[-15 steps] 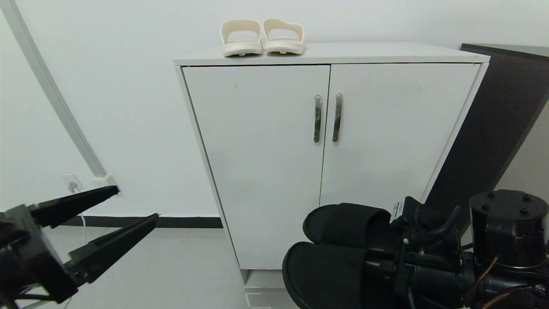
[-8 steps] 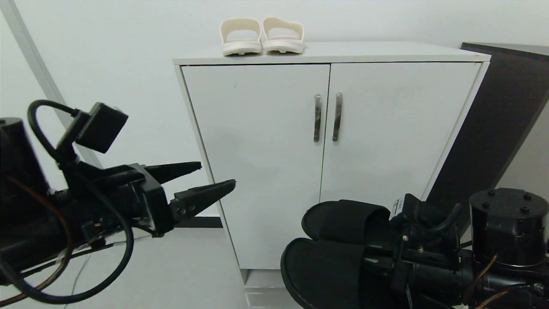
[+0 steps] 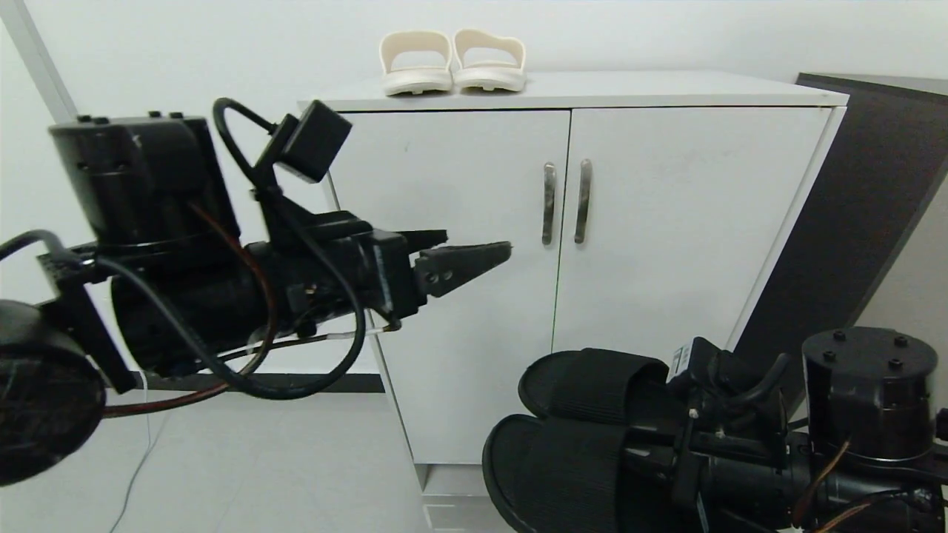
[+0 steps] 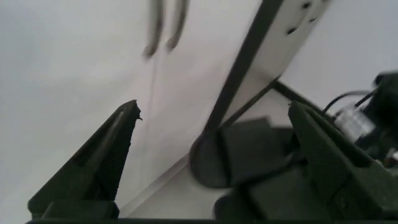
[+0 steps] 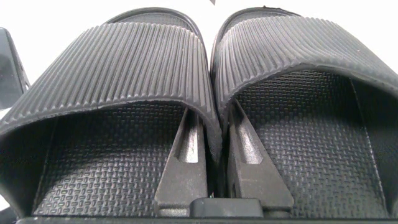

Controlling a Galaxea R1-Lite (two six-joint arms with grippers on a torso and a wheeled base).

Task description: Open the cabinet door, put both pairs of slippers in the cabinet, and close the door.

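The white cabinet (image 3: 459,296) stands with both doors shut, its two metal handles (image 3: 548,203) side by side at the middle. A pair of cream slippers (image 3: 452,63) rests on its top. My left gripper (image 3: 474,248) hangs open in front of the left door, a little left of the handles; in the left wrist view its fingers (image 4: 112,155) are spread wide with nothing between them. My right gripper (image 5: 212,118) is shut on the pair of black slippers (image 3: 585,414), pinching their two inner edges together, low in front of the right door.
A dark panel (image 3: 852,222) leans against the wall right of the cabinet. Grey floor (image 3: 259,459) lies open to the left of the cabinet, with a black skirting strip (image 3: 333,383) along the wall.
My left arm has risen and swung right, from low at the left edge to in front of the left door. The right arm with the black slippers has barely moved.
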